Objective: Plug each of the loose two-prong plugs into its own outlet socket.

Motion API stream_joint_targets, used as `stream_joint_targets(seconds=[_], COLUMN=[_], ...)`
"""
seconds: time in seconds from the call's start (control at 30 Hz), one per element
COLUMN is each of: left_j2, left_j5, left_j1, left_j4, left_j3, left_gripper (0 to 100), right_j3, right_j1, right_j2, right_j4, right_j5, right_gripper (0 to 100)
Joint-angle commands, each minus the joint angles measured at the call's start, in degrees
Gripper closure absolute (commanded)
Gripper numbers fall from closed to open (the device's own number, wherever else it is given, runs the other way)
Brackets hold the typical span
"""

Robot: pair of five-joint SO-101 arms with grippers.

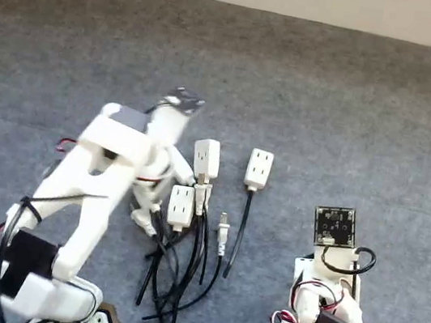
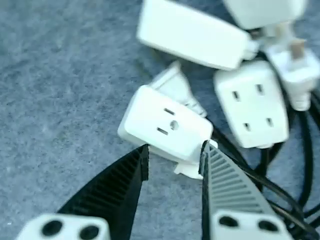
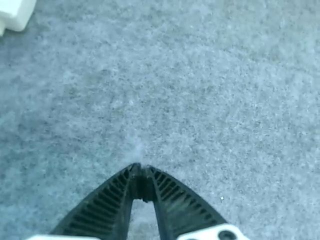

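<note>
Now, left gripper [image 2: 172,159] is spread open, its fingers flanking a white outlet socket [image 2: 167,122]. The loose plug [image 1: 223,230] lies just right of the tangled cords [image 1: 180,279]. Right gripper [image 3: 142,172] is pinched closed, holding nothing, over grey carpet [image 3: 200,75].

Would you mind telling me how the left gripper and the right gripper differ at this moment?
The left gripper is open; the right gripper is shut. The left gripper sits at a white outlet socket, with a fingertip on either side of its near edge, while the right gripper is over bare grey carpet. Both have black ribbed fingers.
</note>
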Motion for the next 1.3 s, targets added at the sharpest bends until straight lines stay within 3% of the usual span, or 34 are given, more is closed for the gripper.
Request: stream_joint_targets(seconds=[0.0,0.33,0.5,0.67,0.8,1.03,1.27], left_j2=[0.66,1.19,1.27,1.27,1.27,1.27,1.27], left_j5=[-3.96,-3.96,-2.90,-0.70,-0.70,-0.44,-0.44], left_j1=[-8.75,-11.03,-9.80,-8.48,-3.82,11.38,14.37], left_j4=[-0.70,2.99,7.91,8.44,8.70,8.09,-2.81], left_j3=[-3.21,-17.98,-17.54,-16.22,-16.04,-10.33,-1.80], left_gripper=[83,83,82,73,72,72,72], right_j3=[8.48,8.48,8.48,8.48,8.48,8.48,8.57], right_j1=[0.48,0.48,0.48,0.48,0.48,0.48,0.48], right_j2=[-0.40,-0.40,-0.40,-0.40,-0.40,-0.40,-0.40], right_j4=[0.22,0.22,0.22,0.22,0.22,0.22,0.22], right_j5=[1.85,1.85,1.85,1.85,1.85,1.85,1.85], right_gripper=[99.2,99.2,99.2,99.2,99.2,99.2,99.2])
